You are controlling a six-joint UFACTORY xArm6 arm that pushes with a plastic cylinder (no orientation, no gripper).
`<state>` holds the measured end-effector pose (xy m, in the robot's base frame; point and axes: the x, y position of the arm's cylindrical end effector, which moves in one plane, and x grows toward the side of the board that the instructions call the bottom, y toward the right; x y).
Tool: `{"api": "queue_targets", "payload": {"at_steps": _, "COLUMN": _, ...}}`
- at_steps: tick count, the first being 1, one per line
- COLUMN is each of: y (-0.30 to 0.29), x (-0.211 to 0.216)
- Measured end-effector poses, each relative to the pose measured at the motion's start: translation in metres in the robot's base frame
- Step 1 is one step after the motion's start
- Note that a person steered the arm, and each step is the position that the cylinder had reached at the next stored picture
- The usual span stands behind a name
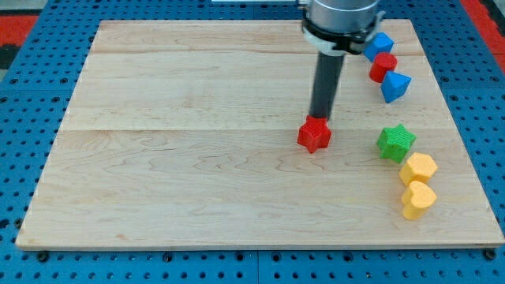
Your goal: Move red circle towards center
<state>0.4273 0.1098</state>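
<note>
The red circle block (pixel 383 66) sits near the board's upper right, wedged between a blue block (pixel 379 45) above it and another blue block (pixel 394 85) below it. My tip (pixel 320 118) is well to the left of and below the red circle, near the board's middle. It stands right at the upper edge of a red star-shaped block (pixel 314 135), touching or almost touching it. The rod rises from there to the arm's head at the view's top.
A green star-shaped block (pixel 395 143) lies right of the red star. Two yellow blocks (pixel 418 168) (pixel 418 199) sit below it near the board's right edge. The wooden board (pixel 173 158) rests on a blue pegboard.
</note>
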Motion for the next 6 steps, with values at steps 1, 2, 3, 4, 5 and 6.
{"api": "queue_targets", "payload": {"at_steps": 1, "y": 0.01, "x": 0.028}}
{"api": "queue_targets", "payload": {"at_steps": 2, "y": -0.046, "x": 0.071}}
{"api": "queue_targets", "payload": {"at_steps": 3, "y": -0.1, "x": 0.05}}
{"api": "queue_targets", "payload": {"at_steps": 4, "y": -0.128, "x": 0.04}}
{"api": "queue_targets", "payload": {"at_steps": 5, "y": -0.049, "x": 0.022}}
{"api": "queue_targets", "payload": {"at_steps": 6, "y": -0.019, "x": 0.001}}
